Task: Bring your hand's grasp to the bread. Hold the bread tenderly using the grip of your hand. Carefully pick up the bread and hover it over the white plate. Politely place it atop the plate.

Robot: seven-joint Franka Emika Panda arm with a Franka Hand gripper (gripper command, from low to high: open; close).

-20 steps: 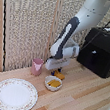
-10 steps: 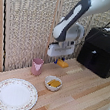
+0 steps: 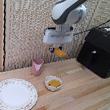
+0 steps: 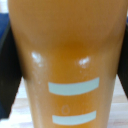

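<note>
Hanging high above the small bowl (image 3: pixel 53 83), jaws clamped on the bread (image 3: pixel 59 52)

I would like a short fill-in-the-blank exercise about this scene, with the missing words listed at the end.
1. The hand holds the bread in the ____, above the table.
2. The white plate has ____ on it.
3. The small white bowl stands between the plate and the ____ box.
4. The cup near the wall is ____.

Missing words: air; nothing; black; pink
</note>
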